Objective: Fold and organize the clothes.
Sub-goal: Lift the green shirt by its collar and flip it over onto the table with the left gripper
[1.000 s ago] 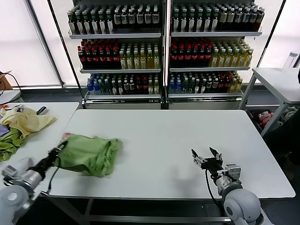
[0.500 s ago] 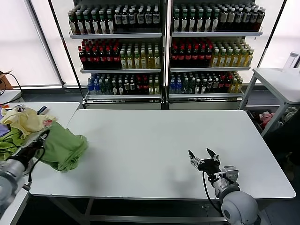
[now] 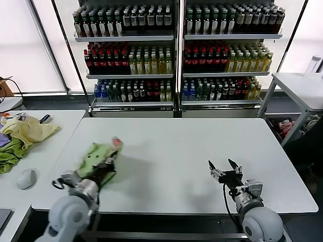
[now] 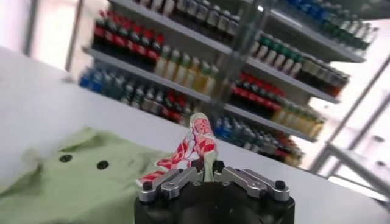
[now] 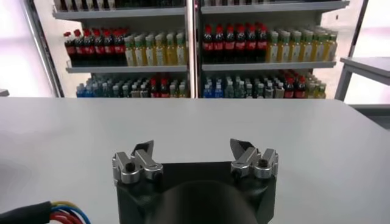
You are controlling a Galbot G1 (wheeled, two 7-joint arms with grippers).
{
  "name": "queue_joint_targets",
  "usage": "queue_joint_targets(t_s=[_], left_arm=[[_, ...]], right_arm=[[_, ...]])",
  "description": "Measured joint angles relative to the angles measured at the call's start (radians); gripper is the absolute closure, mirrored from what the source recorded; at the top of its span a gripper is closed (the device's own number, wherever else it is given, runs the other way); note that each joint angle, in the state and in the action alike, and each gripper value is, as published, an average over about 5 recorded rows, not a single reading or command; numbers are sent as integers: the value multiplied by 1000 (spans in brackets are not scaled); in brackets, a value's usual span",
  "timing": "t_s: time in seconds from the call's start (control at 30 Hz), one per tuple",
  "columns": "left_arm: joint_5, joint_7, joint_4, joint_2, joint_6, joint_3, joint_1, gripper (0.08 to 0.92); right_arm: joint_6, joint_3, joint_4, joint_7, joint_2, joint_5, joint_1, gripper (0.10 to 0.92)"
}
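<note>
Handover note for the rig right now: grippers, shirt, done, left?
Left gripper: shut on the shirt, pinching a fold with the red-and-white print, raised at the left part of the table.
Right gripper: open, holding nothing, low over the table's front right.
Shirt: bunched, part of it on the table, buttons showing in the left wrist view.
Done: shirt gripped; no folds visible.
Left: spread it flat, fold, place it neatly.
Yellow garment lies on the side table.

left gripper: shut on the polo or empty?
Shut on it. In the left wrist view the left gripper pinches a fold of the polo shirt, its red-and-white print sticking up between the closed fingers.
</note>
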Motion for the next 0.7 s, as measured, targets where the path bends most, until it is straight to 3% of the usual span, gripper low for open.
queue_joint_targets(t_s=[0.33,0.53,0.7], left_arm=[[120,-16,119,-157,-42,264,-111,853],[282,32,172,-184,-82,352,-156,701],[379,89,142,-173,-103,381,-156,554]], right_arm=[[6,18,-5,-6,3,-4,-2,203],[12,11,-7,-9,8,-2,6,203],[21,-3,-3,-7,15,11,15,203]])
